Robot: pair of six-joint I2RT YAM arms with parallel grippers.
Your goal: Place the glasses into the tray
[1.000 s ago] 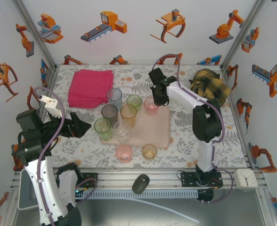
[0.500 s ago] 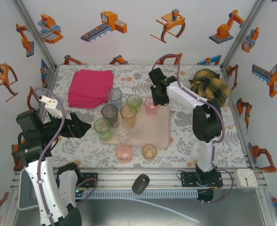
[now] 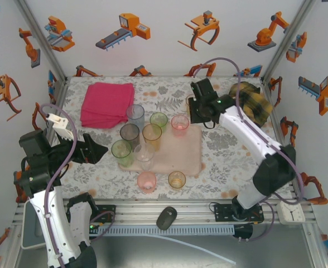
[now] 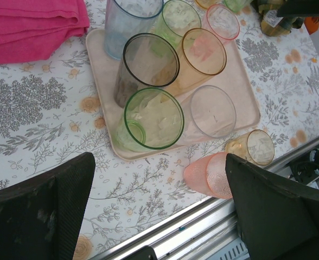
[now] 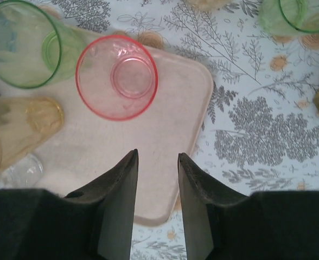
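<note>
The pale pink tray [image 3: 181, 156] holds several glasses: blue [image 3: 135, 114], green [image 3: 158, 120], grey [image 3: 129, 133], orange [image 3: 152, 134], another green [image 3: 121, 149] and clear [image 3: 144, 153]. A pink glass [image 5: 117, 76] stands upright at the tray's far right corner [image 5: 170, 124]. My right gripper [image 5: 157, 154] hangs part open above and to the right of it, over the tray edge, with nothing between its fingers. Off the tray near the front edge sit a pink glass [image 4: 211, 176] and an orange one [image 4: 254, 147]. A green glass [image 5: 300, 13] stands on the cloth beyond the tray. My left gripper [image 4: 159, 162] is wide open and holds nothing, left of the tray.
A folded magenta cloth [image 3: 107, 103] lies at the back left. A yellow and black plaid bundle [image 3: 247, 100] sits at the back right. A black mouse [image 3: 166, 218] and a white clock [image 3: 291, 211] rest on the front rail.
My right gripper has opened off the pink glass and drawn away to the right. The pink glass stays on the tray. The left arm has not moved.
</note>
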